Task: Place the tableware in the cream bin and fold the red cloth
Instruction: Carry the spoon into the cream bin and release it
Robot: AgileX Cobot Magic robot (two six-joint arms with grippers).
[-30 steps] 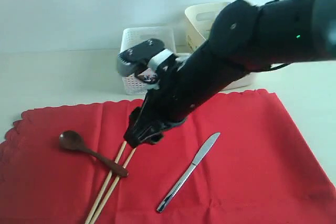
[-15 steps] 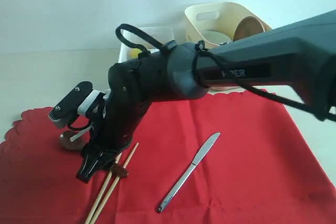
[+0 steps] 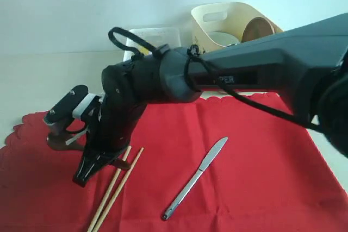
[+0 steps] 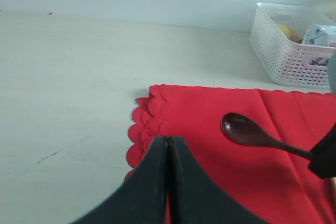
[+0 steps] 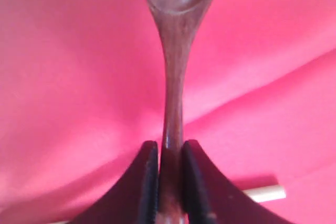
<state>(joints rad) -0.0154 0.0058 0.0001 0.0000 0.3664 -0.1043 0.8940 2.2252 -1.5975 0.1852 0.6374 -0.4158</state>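
Since one second ago, our right gripper [image 3: 81, 176] has travelled from the middle of the red cloth [image 3: 250, 156] to its left part, and its fingers have closed in. On the far left, our left gripper [image 4: 168, 145] hangs over the scalloped edge of the cloth, with its fingers pressed together and nothing between them. Next to the right is the dark wooden spoon [image 4: 242, 129], with its bowl over the left part of the cloth; we cannot tell whether it touches the fabric. The right gripper clamps the spoon's handle between both fingers, as the right wrist view shows. Just beside it to the right, the wooden chopsticks [image 3: 117, 188] lie together on the cloth. Further right, the silver knife [image 3: 196, 177] lies apart from them, also on the cloth. Behind the cloth stands the white lattice basket [image 4: 286, 59], and to its right the cream bin [image 3: 217, 17], with the round brown plate [image 3: 260, 27] leaning inside.
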